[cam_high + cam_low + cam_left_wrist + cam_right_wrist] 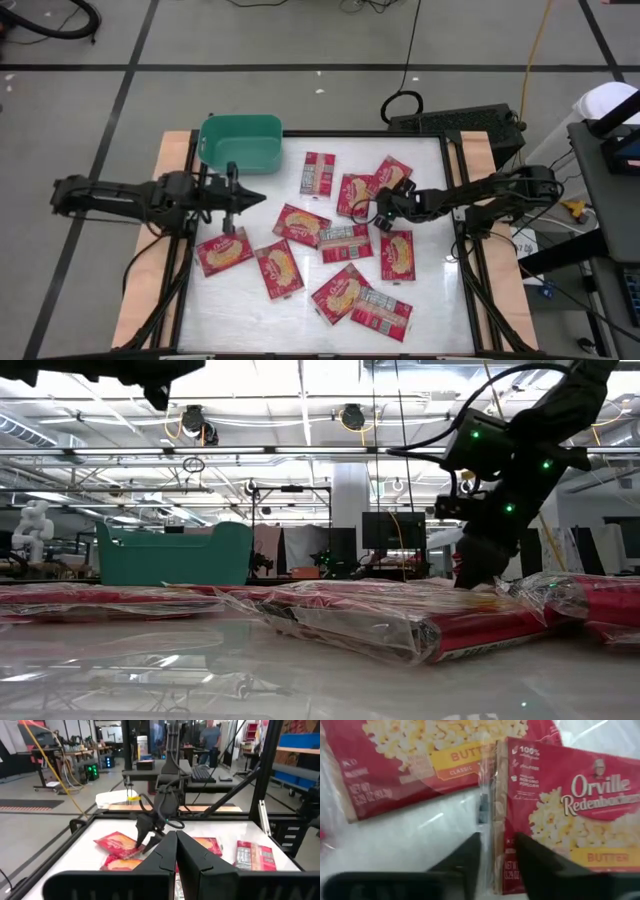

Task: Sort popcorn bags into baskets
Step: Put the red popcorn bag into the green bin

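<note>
Nearest in the overhead picture, along the bottom edge of the white table (420,300): a grey-print popcorn bag (381,314) and a popcorn-face bag (341,291) beside it. A little higher, lower left of centre: two more red popcorn bags (224,251), picture side up. At mid frame on the right: right gripper (381,211), reaching in from the right edge, down among the packets. In its own wrist picture, two dark fingers (465,856) straddling the clear-wrap edge of an Orville butter bag (565,815), slightly parted and closing on that edge; firm hold not certain. A second butter bag (420,760) just beside it at upper left. At mid frame on the left: left gripper (252,197), fingers pressed together, holding nothing, above the table just below the bin. Farthest, upper left of the table: teal-green basket (241,142), no bags visible inside. Low picture: basket (172,554) at left behind the flat red packets.
</note>
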